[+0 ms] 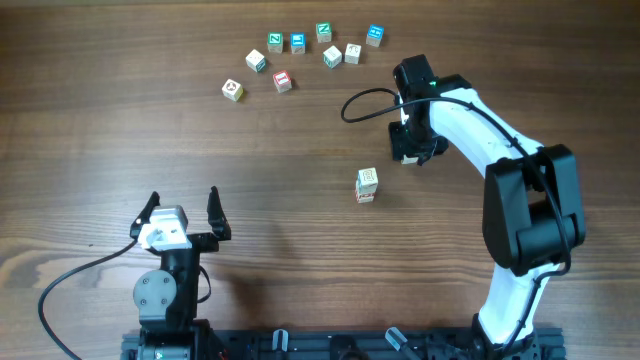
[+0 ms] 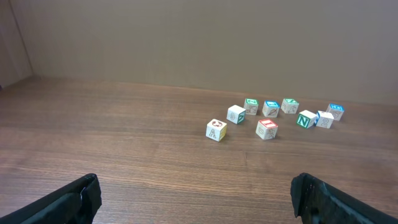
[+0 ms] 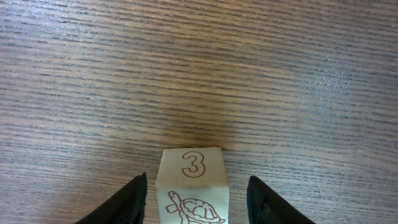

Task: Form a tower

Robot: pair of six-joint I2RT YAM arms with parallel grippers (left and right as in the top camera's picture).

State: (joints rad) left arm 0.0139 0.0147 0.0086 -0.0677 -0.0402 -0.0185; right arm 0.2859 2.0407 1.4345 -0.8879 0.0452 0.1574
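Overhead, I see the tower [image 1: 367, 185] standing on the wooden table [image 1: 100, 130], a little right of the middle. From this angle I get its pale top face and its side, with red print at the lower edge, so I can make out about two stacked cubes. Neither wrist camera has it in frame.

The right gripper [image 1: 408, 152] sits just beyond the tower, farther from the arm bases and slightly to the right. It is near the tower but clearly apart from it. From above, the wrist body covers its fingers.

The right wrist camera shows more. A pale numbered cube [image 3: 193, 180] with a red 3 and a turtle outline sits between the two dark fingers [image 3: 134, 202]. A strip of table shows on each side of it, so as far as I can see the jaws are spread around the cube rather than pinching it. The frame's lower edge cuts off the cube's near end and the finger roots, so I cannot see any contact lower down.

The left gripper [image 1: 182, 212] is well away on the near left with its fingers spread wide and nothing between them. Nine loose cubes [image 1: 298, 42] lie scattered along the far side.
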